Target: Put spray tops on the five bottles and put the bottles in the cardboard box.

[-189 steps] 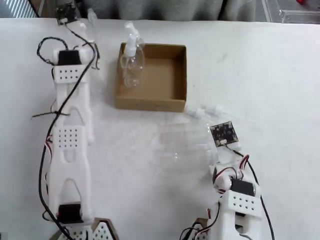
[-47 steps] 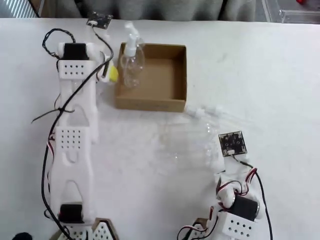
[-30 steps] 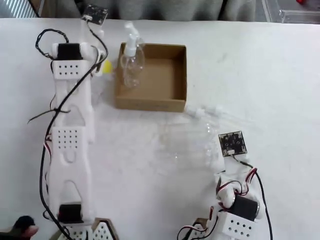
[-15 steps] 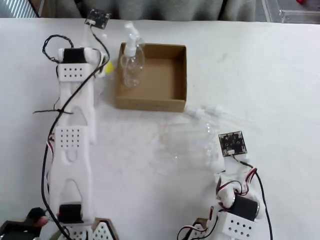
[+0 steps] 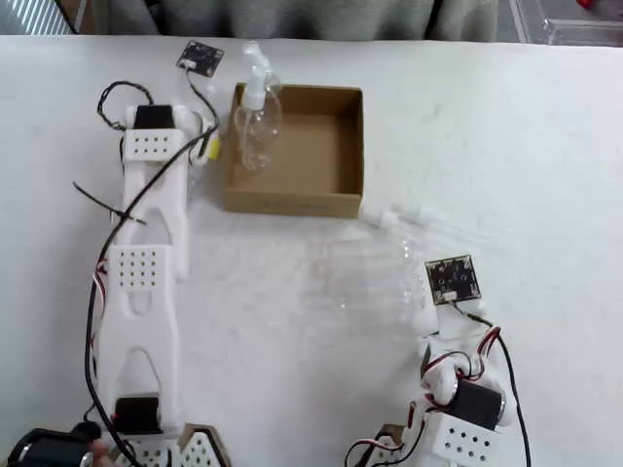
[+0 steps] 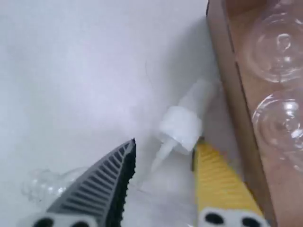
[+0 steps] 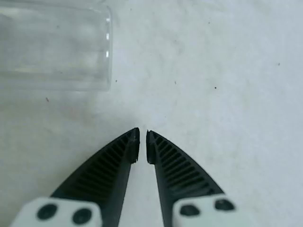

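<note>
The cardboard box (image 5: 346, 146) sits at the table's far middle, with a clear bottle (image 5: 258, 122) wearing a white spray top in its left end. My left gripper (image 5: 205, 151) hangs just outside the box's left wall. In the left wrist view it (image 6: 163, 144) is open, and a loose white spray top (image 6: 182, 126) lies on the table between its grey and yellow fingers. Clear bottles (image 5: 375, 282) lie in the table's middle, in front of my right arm (image 5: 458, 399). My right gripper (image 7: 142, 137) is shut and empty, near a clear bottle (image 7: 52, 47).
Two more loose spray tops (image 5: 399, 216) lie just off the box's front right corner. Clear bottle shapes (image 6: 279, 42) show inside the box wall (image 6: 227, 75). A small clear piece (image 6: 42, 184) lies on the table beside the grey finger.
My left arm has swung its gripper closer to the box's left wall and drawn back a little. The right arm has stayed still.
</note>
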